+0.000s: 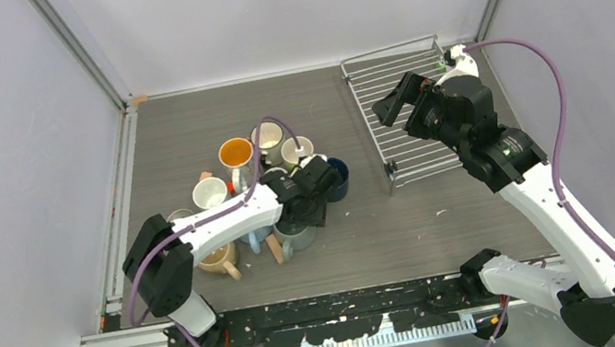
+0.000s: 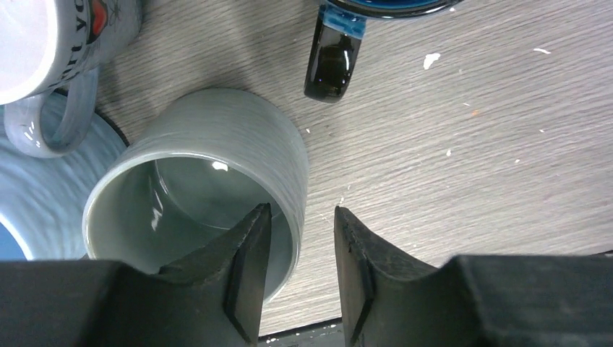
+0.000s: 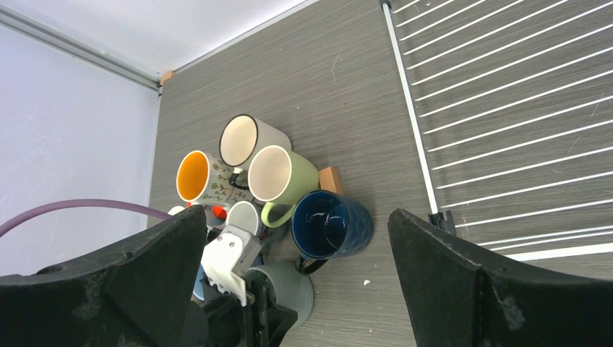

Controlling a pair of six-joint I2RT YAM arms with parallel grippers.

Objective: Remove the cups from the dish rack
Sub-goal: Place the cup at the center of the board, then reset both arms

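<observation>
Presently the left end effector (image 2: 301, 217) stands narrowly parted astride the wall of the grey-green cup (image 2: 217, 137), which sits upright on the surface (image 1: 183, 119) among the other cups (image 1: 235, 152), apart from the dish rack (image 1: 390, 67). The right end effector (image 1: 392, 102) gapes wide, empty. Glazed ceramic (rigid, slick, chippable): judged best pinched at the rim wall.
</observation>
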